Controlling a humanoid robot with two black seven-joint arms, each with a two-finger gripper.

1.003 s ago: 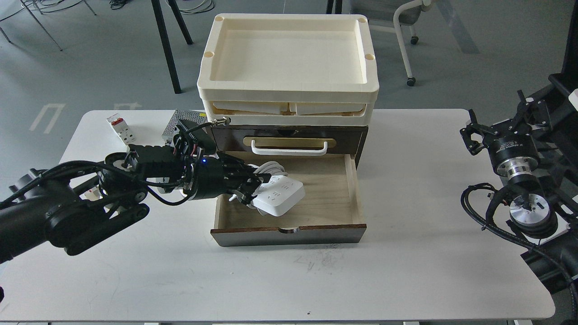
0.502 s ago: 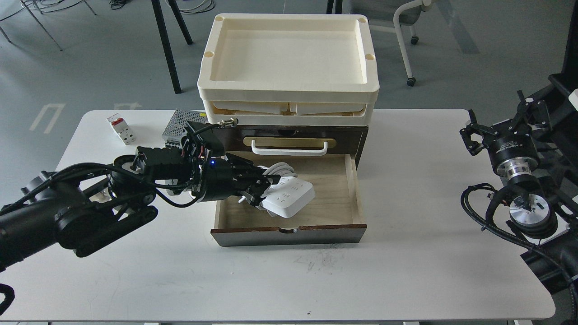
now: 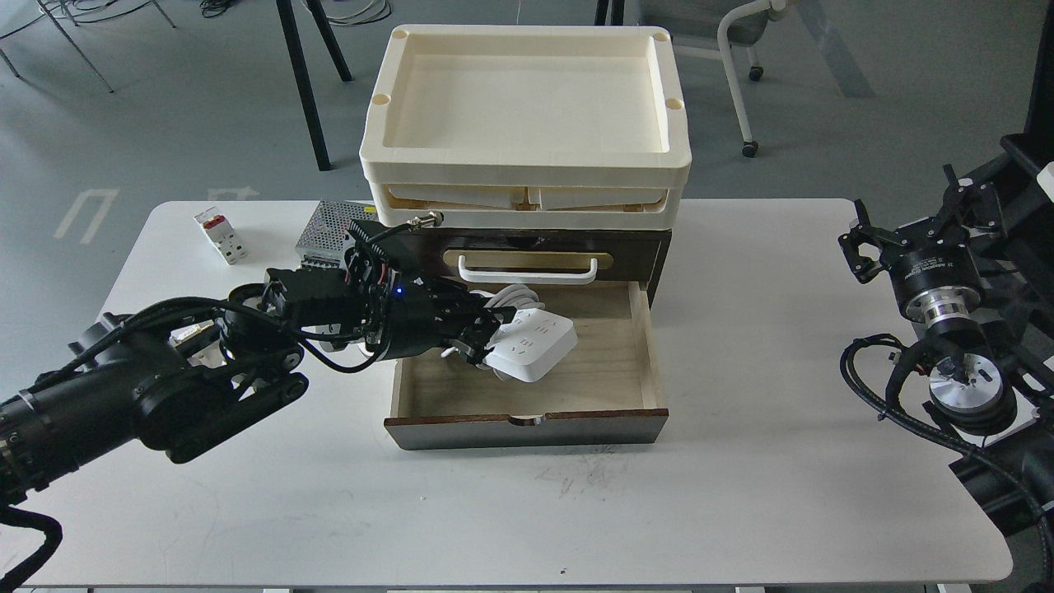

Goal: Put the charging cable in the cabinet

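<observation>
Nearest the camera, the table (image 3: 576, 511) lay bare at the lower centre of the frame. Above it stood the pulled-out drawer (image 3: 609, 362) of the cabinet (image 3: 650, 247), light wood inside, front panel toward the viewer.

The left gripper (image 3: 482, 342) reached in from the left, over the drawer's left wall, and was clamped on the near-left end of the white power strip (image 3: 535, 342). The strip sat tilted over the left-centre of the drawer, its cord loops bunched behind it toward the cabinet face. Whether it touched the drawer floor could not be told.

Handling, as judged: hard plastic body, stiff, moderately light, smooth enough to slip in a narrow pinch. The coiled cord is springy and could unwind or snag the drawer wall or the white handle (image 3: 527, 268). The best hold seems to be across the body's short width near the coil, so weight stays balanced; the present end grip lets the far end droop.

Against the frame half a second earlier: strip and gripper sat further toward frame centre and slightly higher in the frame, deeper into the drawer. The arm's elbow had advanced too.

At right centre, the right gripper (image 3: 860, 247) hung idle off the table edge; fingers apparently apart. Behind, the cream trays (image 3: 527, 165) topped the cabinet; the perforated metal box (image 3: 325, 222) and breaker block (image 3: 221, 235) lay at upper left.
</observation>
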